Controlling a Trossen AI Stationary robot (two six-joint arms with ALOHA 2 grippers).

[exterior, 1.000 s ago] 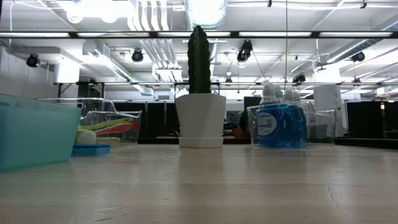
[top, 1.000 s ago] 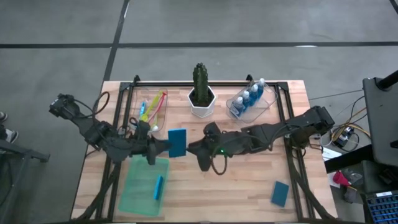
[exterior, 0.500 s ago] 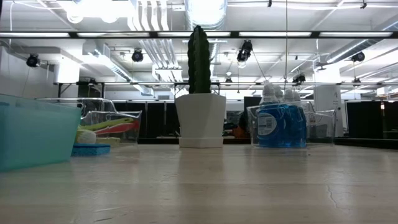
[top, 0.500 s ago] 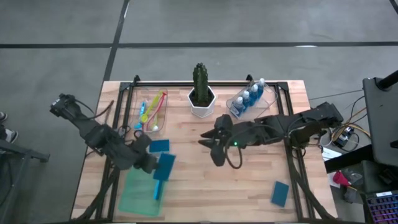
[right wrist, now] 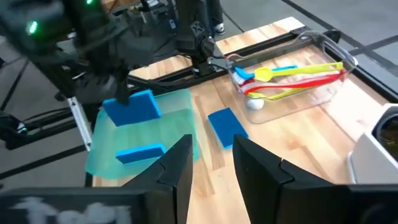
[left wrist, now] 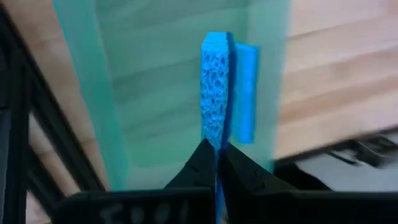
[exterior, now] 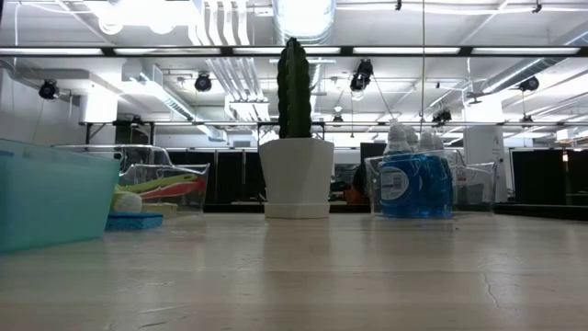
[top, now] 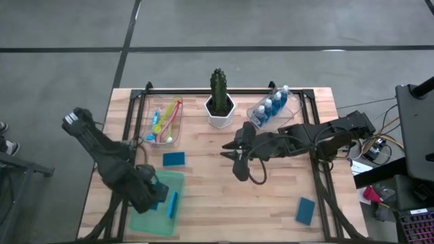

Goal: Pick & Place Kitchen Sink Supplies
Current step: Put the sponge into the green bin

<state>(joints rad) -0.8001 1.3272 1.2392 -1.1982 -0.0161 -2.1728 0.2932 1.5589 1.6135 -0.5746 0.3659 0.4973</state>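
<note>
The held sponge (left wrist: 216, 93), a flat blue rectangle with a coarse, porous edge, is pinched edge-up in the closed left tool (top: 154, 192) and hangs over the green tray (top: 139, 215); a second ago it was out over the bare wood between the two arms, just beside the right tool, and the left arm has since swung back and toward the front-left corner. The tray is a translucent, smooth-walled rectangle, and a second sponge (top: 173, 204) already lies inside it. A third sponge (top: 173, 159) rests flat on the worktop (top: 271, 196) just beyond the tray, and a fourth sponge (top: 305, 211) lies well apart near the front-right corner. The right tool (top: 234, 153) has drawn back a little toward the middle, and its two dark fingers (right wrist: 180, 163) stand parted with nothing between them. At the back, a clear plastic bin (top: 165, 122) holds thin brushes (right wrist: 292, 78) in yellow, pink and blue, a ribbed green cactus (top: 218, 85) stands in a white six-sided pot, and a second clear bin (top: 271, 112) holds small blue bottles (exterior: 413, 182) with pale caps. The worktop is pale wooden planking.
</note>
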